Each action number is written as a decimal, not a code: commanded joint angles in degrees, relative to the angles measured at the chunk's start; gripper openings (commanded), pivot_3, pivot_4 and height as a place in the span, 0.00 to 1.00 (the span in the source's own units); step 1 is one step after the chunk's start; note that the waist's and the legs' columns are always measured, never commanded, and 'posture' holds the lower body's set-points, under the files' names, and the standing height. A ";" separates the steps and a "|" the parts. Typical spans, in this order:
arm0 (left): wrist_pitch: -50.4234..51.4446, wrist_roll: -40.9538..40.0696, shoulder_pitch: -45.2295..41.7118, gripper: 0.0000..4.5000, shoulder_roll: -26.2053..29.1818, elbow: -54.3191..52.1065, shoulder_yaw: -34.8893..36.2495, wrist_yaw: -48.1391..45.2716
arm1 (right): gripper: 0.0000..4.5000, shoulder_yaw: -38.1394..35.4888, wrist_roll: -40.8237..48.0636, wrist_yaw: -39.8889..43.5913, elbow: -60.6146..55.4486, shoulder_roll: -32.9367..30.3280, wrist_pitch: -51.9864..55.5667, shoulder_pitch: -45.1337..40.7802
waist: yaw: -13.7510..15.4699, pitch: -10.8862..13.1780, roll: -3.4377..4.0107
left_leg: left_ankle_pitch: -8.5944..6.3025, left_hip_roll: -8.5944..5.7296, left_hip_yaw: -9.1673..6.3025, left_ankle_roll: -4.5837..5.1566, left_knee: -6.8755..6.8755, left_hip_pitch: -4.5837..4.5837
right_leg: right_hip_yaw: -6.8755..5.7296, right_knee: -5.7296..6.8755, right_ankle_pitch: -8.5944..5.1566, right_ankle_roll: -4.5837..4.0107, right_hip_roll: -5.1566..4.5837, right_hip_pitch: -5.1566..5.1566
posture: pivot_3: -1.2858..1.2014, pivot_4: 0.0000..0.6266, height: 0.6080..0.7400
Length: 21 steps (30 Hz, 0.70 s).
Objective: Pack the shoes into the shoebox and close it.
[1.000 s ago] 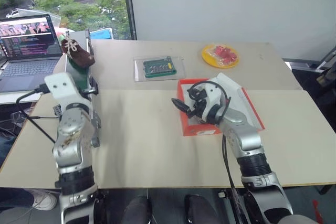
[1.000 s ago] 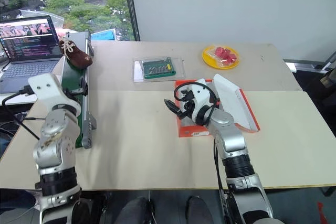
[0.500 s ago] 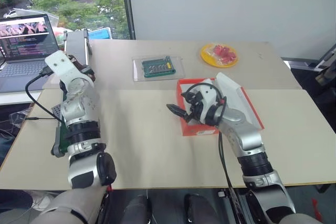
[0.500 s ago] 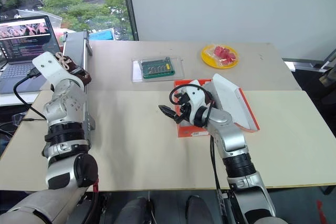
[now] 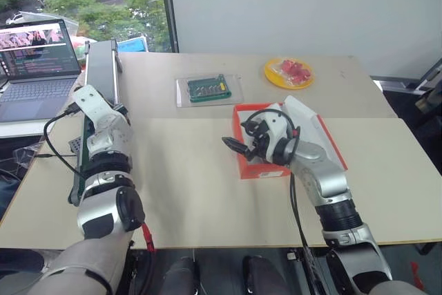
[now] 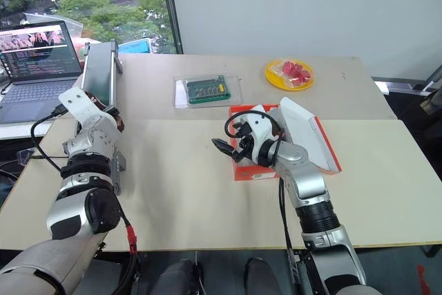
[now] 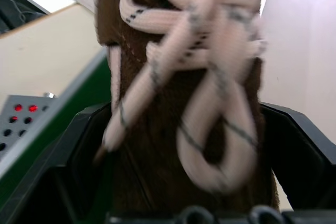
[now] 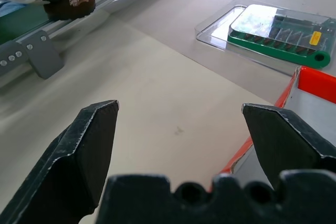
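- Left eye view: the shoebox (image 5: 243, 160) lies open on the desk (image 5: 186, 191), its lid (image 5: 314, 132) tipped back on the side away from the green conveyor (image 5: 100, 77). The right claw (image 5: 233, 146) hangs at the box's near wall, on the conveyor side, fingers apart and holding nothing. The left arm reaches onto the conveyor, well apart from the box.
- Right eye view: a bit of brown shoe (image 6: 119, 124) peeps out at the end of the left arm, over the conveyor's edge. The clear tray (image 6: 204, 91) with its green board and the yellow plate (image 6: 290, 74) lie beyond the box and play no part. A laptop (image 6: 34, 56) stands past the conveyor, on the side away from the box.
- Left wrist view: the left claw (image 7: 184, 145) has the shoe between its two black fingers (image 7: 79, 150), pale laces (image 7: 205, 87) uppermost. The fingers flank it closely, but whether they are clamped yet I cannot tell.
- Right wrist view: the right claw's fingers stand wide apart above bare desk, the box's red rim just beside one.
- Step in hand, as I judge it: fetching a shoe off the conveyor. Next calls for a firm squeeze, a lift clear of the rail, then a carry across to the box.
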 commanded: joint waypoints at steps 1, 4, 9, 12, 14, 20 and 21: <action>-0.52 -0.56 -0.25 0.71 0.66 0.78 -0.91 -1.08 | 1.00 -0.30 0.16 0.08 -2.45 -0.32 0.20 -1.66 | 0.01 0.00 0.00 | 0.01 0.00 0.00 -0.01 -0.01 0.00 | 0.00 0.01 0.00 0.00 0.00 0.00 | 0.52 0.24 1.00; -0.97 -0.59 0.28 0.49 0.43 -0.59 -0.97 -0.68 | 1.00 -0.29 0.13 0.15 -2.50 -0.40 0.24 -1.70 | 0.27 -0.01 -0.01 | 0.02 0.00 0.02 -0.03 0.00 0.00 | -0.04 0.03 0.00 0.00 0.00 0.01 | 0.52 0.24 1.00; -2.62 0.27 1.34 0.26 0.87 -3.84 -1.33 0.62 | 1.00 -0.32 0.16 0.15 -2.57 -0.49 0.38 -1.81 | 0.38 -0.01 -0.02 | 0.02 -0.01 0.02 -0.03 0.00 -0.01 | -0.07 0.02 0.00 0.00 -0.01 0.03 | 0.52 0.24 1.00; -2.94 -0.57 1.49 0.19 1.06 -5.53 -1.33 -0.56 | 1.00 -0.39 0.14 0.07 -2.42 -0.45 0.36 -2.00 | 0.23 -0.01 -0.02 | 0.02 -0.01 0.02 -0.03 0.00 -0.02 | -0.07 0.02 0.00 0.00 -0.01 0.02 | 0.52 0.24 1.00; -3.77 -2.15 1.45 0.19 0.62 -8.39 -1.88 -4.79 | 1.00 -0.47 0.16 0.03 -2.33 -0.45 0.38 -2.19 | 0.12 -0.01 -0.02 | 0.02 0.00 0.02 -0.03 0.00 -0.03 | -0.07 0.01 0.00 0.00 -0.01 0.01 | 0.52 0.24 1.00; 2.68 -11.32 3.50 0.19 -3.37 -24.73 -9.88 -28.77 | 1.00 -8.62 7.51 -4.57 -2.43 3.63 5.21 -4.49 | 0.62 0.01 -0.07 | 0.03 -0.01 0.05 -0.06 0.09 -0.25 | -0.19 -0.02 0.00 0.00 -0.02 -0.06 | 0.52 0.24 1.00; 4.86 -13.27 4.22 0.19 -4.02 -27.07 -10.69 -31.39 | 1.00 -10.84 9.52 -5.78 -2.33 4.44 6.72 -5.26 | 0.59 0.01 -0.06 | 0.03 -0.01 0.08 -0.06 0.11 -0.24 | -0.15 -0.02 0.00 0.00 -0.01 -0.07 | 0.52 0.24 1.00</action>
